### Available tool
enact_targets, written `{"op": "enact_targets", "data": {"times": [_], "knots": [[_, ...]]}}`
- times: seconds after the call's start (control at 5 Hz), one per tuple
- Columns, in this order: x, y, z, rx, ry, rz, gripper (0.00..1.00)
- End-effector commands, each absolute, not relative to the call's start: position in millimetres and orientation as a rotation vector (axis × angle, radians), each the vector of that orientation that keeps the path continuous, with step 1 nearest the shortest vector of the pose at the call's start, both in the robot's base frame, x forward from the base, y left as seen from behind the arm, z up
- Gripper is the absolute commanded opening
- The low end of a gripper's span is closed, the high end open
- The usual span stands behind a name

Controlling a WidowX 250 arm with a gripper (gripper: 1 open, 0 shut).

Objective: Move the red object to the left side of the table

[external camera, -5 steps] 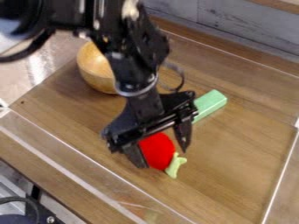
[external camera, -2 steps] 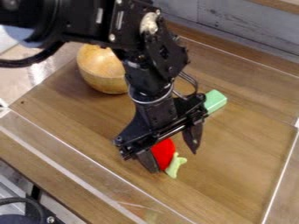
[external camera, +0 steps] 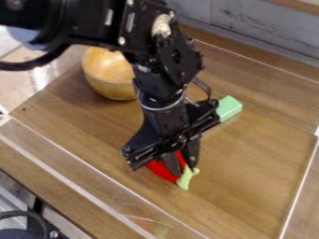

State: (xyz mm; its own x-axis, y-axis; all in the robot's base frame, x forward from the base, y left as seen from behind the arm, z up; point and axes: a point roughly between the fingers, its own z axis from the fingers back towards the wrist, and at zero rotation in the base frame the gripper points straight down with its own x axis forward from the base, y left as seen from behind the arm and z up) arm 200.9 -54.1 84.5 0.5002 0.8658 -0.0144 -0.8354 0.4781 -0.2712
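Small bright red object (external camera: 166, 169) with pale green stem — partly hidden, low on the brown wood-grain table (external camera: 75, 121), right of centre

The black pincer (external camera: 170, 158) points down, its jaws closed on the red object (external camera: 166, 169) on the tabletop (external camera: 75, 121), near a green block (external camera: 225, 110) and wooden bowl (external camera: 107, 73).

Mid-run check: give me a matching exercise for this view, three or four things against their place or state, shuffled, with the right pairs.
Things:
1. small rounded red toy with a pale green stem
2. light green rectangular block
3. rounded wooden bowl
4. black end effector

Places or states:
A. far left part of the brown wood-grain table
B. closed on the toy
C. pinched between the fingers
D. lying just right of the arm

Pairs: 1-C, 2-D, 3-A, 4-B
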Motion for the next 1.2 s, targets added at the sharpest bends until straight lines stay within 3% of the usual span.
{"op": "enact_targets", "data": {"times": [0.0,0.6,0.8,1.0], "knots": [[203.1,-48.0,100.0,-0.282,-0.167,1.034,0.00],[199.0,-15.2,143.7,-0.320,-0.147,0.996,0.00],[188.9,-37.6,138.5,-0.316,-0.140,0.981,1.00],[180.0,-51.0,136.1,-0.309,-0.140,1.035,0.00]]}}
